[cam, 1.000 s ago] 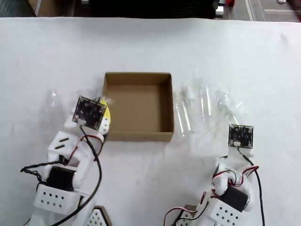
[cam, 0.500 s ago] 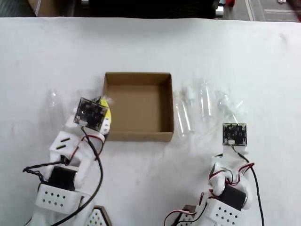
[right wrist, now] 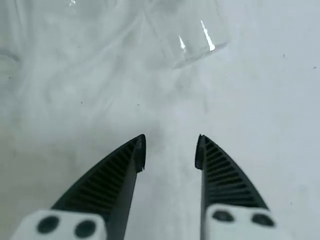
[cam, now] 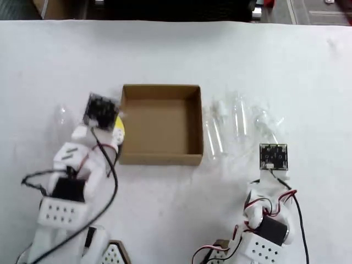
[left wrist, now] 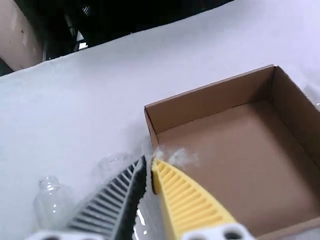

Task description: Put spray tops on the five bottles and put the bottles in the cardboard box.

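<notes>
Left tool (left wrist: 148, 167) closed beside brown cardboard box (left wrist: 210, 97) wall. Right tool (right wrist: 170, 150) open before clear bottles (cam: 237, 118) lying on counter (cam: 165, 49) right of box. Risk: round bottle rolls away when pinched.

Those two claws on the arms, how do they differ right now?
The left gripper has one yellow finger and one grey; the right gripper has two black ones. The left's fingers are pressed together, the right's stand apart. The left sits by a corner of the cardboard box, the right above the table near a clear bottle. Both have ridged, pointed fingers.
</notes>
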